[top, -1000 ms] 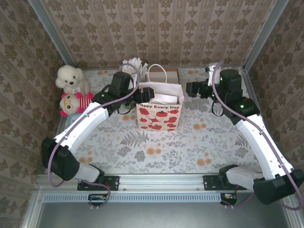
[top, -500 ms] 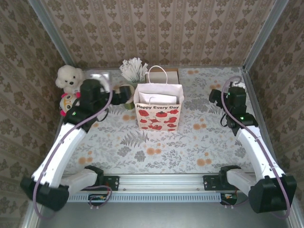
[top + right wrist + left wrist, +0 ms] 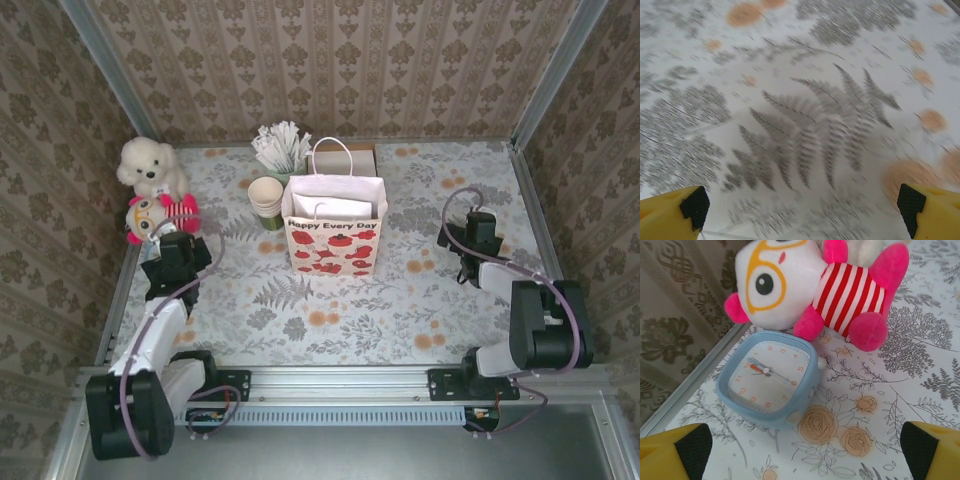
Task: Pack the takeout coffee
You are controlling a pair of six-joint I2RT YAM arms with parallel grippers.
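The takeout coffee is hidden. A white paper bag (image 3: 335, 238) printed with red flowers stands open in the middle of the table, with something white inside it. My left gripper (image 3: 186, 246) is low at the left, apart from the bag and pointing at the toys. It is open (image 3: 805, 460) over bare cloth, just short of a blue clock (image 3: 767, 382). My right gripper (image 3: 478, 226) is low at the right, also apart from the bag. It is open (image 3: 802, 215) over the blurred fern-print cloth, with nothing between its fingers (image 3: 694, 207).
A stack of green cups (image 3: 266, 198) with cream insides stands left of the bag. A holder of white sticks (image 3: 282, 148) and a brown box (image 3: 350, 156) are behind it. A white plush dog (image 3: 146, 164) and a striped pink plush (image 3: 158, 214) (image 3: 840, 290) sit at the far left.
Both arms have drawn back from the bag and folded down, the left to the left side by the toys, the right to the right side. The cup stack has come into view.
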